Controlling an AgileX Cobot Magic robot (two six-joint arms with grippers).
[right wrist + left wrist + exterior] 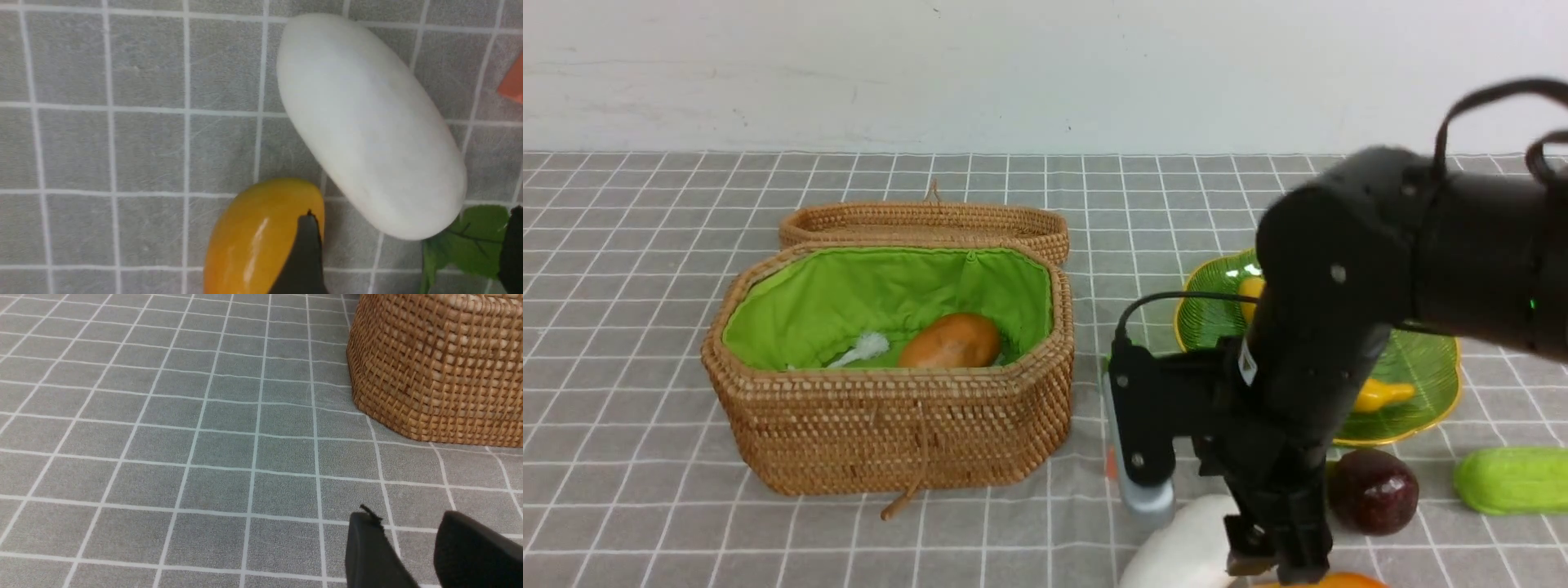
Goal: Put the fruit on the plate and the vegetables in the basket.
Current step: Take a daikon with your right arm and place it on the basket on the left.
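Radish [367,122] lies flat by the worktop's near edge, right of centre, long axis slanted. Its leaf end sits betw. the R gripper [412,214] jaws, which are spread wide and pinch nothing; blunt end points away. Mango [253,241] just beside it, one finger [304,253] over it (contact unclear). Maroon fruit [1372,490] and gourd [1511,480] are nearer the right edge, gourd's long axis parallel to the near edge. Plate [1425,371] behind them holds a banana [1380,394]. Basket [890,433] left of centre, lid [923,222] laid back, holds a potato [952,341]. L gripper [412,555] is near the basket wall, jaws part-spread, empty.
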